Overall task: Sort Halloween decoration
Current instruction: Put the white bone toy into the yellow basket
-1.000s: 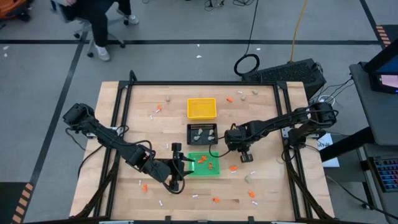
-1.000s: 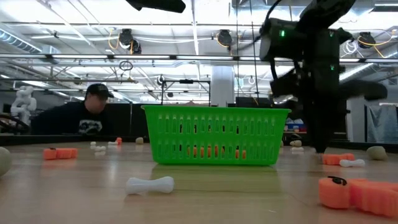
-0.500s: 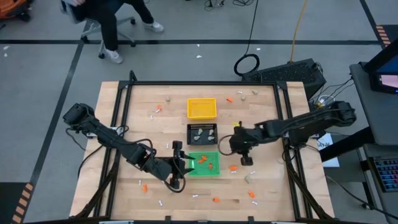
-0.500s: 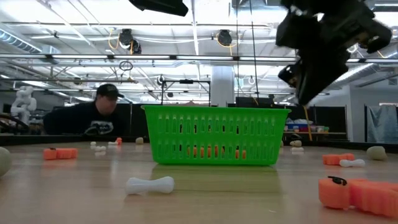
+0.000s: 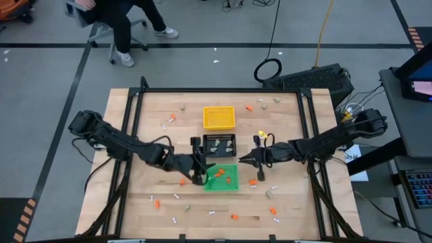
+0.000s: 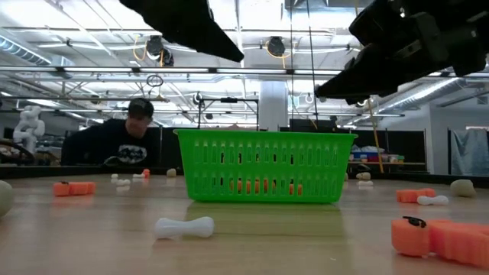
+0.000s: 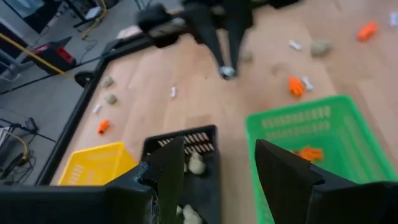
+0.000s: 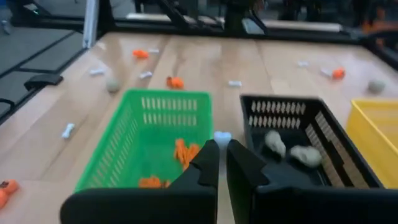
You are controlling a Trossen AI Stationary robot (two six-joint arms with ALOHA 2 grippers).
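Observation:
Three small trays sit mid-table: yellow (image 5: pixel 219 117), black (image 5: pixel 219 144) with beige-grey lumps (image 8: pixel 289 151), and green (image 5: pixel 223 177) with orange bits (image 8: pixel 183 151). More orange bits (image 5: pixel 253 182), white sticks (image 5: pixel 177 196) and lumps (image 5: pixel 268 194) lie scattered on the wood. My right gripper (image 5: pixel 244 160) hovers right of the trays, pointing toward the table's left, shut on a white stick (image 8: pixel 222 135). My left gripper (image 5: pixel 200 172) is open in the air at the green tray's left edge (image 7: pixel 219 149), holding nothing. My right gripper pinches the white stick (image 7: pixel 227 71) between its two fingertips (image 8: pixel 210 152), and one end shows just past them. The fingers come from the table's right, slanting slightly down. The stick is lifted clear, above the strip between the green and black trays.
A raised black frame (image 5: pixel 131 115) runs round the table. Loose pieces lie near the near edge (image 5: pixel 234 217) and the far edge (image 5: pixel 250 108). A white stick (image 6: pixel 183 226) lies in front of the green tray. A person (image 6: pixel 122 141) is seated beyond the far side.
My right gripper rose from the table right of the green tray, turned from pointing down to nearly level, and swung left toward the trays. My left gripper moved from the green tray's near-left corner toward the far edge, alongside the tray's left side.

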